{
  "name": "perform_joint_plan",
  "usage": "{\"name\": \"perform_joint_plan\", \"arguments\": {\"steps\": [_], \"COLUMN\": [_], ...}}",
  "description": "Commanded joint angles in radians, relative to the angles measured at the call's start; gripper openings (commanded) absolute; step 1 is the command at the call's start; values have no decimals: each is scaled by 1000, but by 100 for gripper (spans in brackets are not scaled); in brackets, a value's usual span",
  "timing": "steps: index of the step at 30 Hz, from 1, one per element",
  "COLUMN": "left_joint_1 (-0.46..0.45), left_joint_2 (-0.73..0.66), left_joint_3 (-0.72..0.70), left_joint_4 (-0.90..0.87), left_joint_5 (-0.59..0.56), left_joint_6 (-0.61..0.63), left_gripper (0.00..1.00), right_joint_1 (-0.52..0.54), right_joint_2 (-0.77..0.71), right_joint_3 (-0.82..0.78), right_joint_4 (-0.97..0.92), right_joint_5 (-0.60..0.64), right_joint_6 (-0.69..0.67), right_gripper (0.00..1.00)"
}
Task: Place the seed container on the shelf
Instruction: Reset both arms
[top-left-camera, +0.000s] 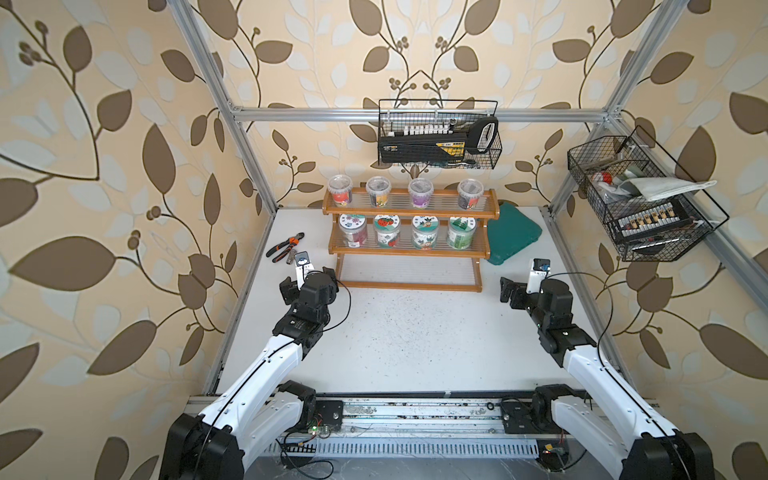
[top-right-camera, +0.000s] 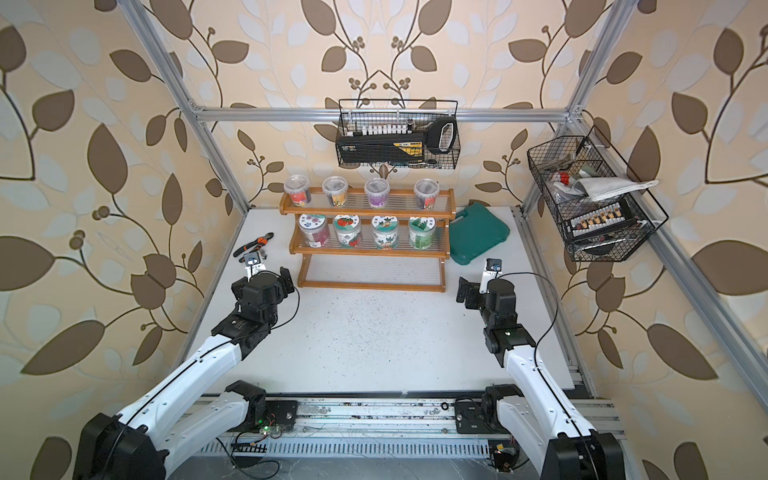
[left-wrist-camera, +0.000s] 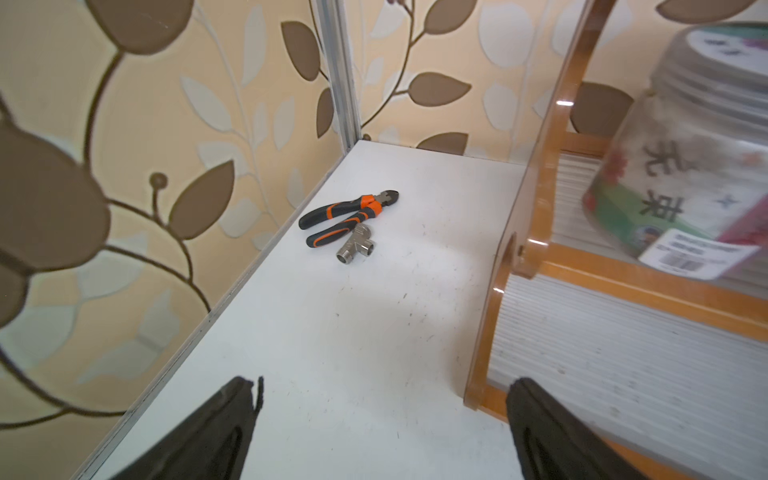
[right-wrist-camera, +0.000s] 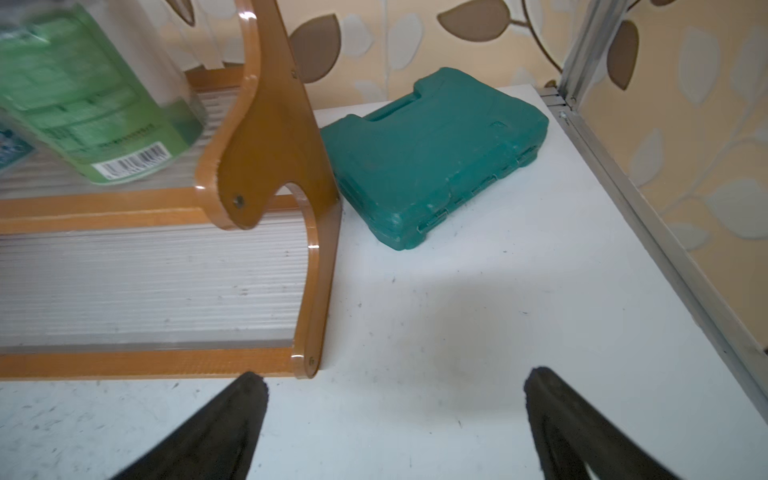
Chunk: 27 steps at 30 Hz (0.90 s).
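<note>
Left gripper (left-wrist-camera: 384, 381) gapes wide, empty; right gripper (right-wrist-camera: 395, 373) likewise.

left claw (left-wrist-camera: 384, 382) spread, empty | right claw (right-wrist-camera: 397, 374) spread, empty

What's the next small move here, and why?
Probably draw the left pincer and right pincer back a little from the shelf. Both are open and empty, and all eight jars in view already stand on its top and middle tiers, so nothing seems left to place.
</note>
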Motion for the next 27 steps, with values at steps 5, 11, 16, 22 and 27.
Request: {"name": "perform_joint_plan", "arguments": {"steps": [5,11,16,22,27], "left_joint_1": [135,231,285,301,329], "left_joint_2": [85,223,390,470,556], "left_joint_3": [-142,-248,-255,-205,-158], "left_joint_4": [338,614,796,778,753], "left_joint_5": [9,89,196,373,398], "left_joint_6": [23,73,95,157,147], "left_gripper": [98,98,98,98,99], "right_joint_1": [-48,-53,-87,-114,-112], "right_joint_2": [158,367,587,617,625], "right_joint_3": [-123,-163,-170,-133,-54], "right_joint_4": [444,765,988,949,812], "right_joint_5": [45,34,13,-70,-139], "right_joint_6": [-16,-73,-48,-51,-81], "right_gripper": [99,99,99,99,99]}}
